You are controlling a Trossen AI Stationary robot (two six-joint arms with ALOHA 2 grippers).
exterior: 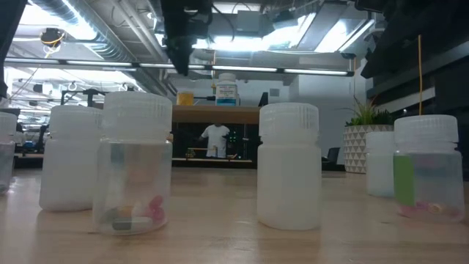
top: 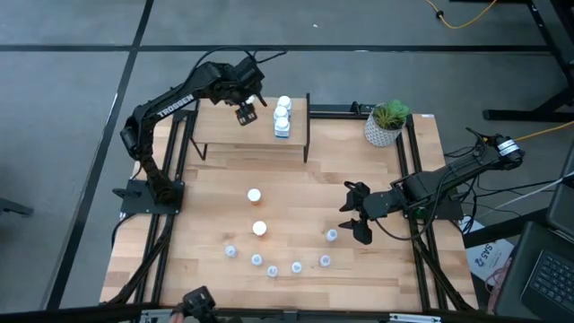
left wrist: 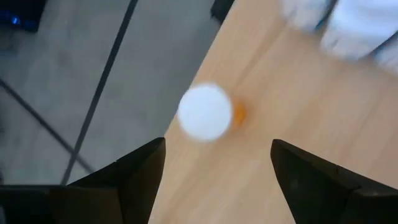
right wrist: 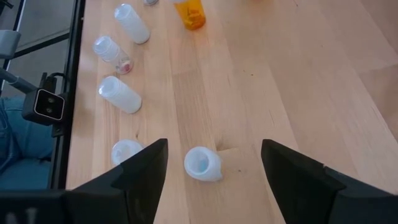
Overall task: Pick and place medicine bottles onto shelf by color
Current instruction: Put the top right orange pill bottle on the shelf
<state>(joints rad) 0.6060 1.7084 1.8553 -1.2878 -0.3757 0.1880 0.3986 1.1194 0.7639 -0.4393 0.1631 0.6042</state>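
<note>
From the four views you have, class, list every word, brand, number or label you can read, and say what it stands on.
"TROSSEN": in white on the left arm, high view.
Printed paper beside the table: too small to read.
Label on the bottle on the shelf: too blurred to read.

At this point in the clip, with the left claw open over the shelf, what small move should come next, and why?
Probably lift the left claw straight up and clear of the shelf. Its fingers stand open, and the left wrist view shows a white-capped orange bottle standing free between them on the shelf top near its edge, beside the white bottles. Two more orange bottles wait on the table. The right claw hovers open.
</note>
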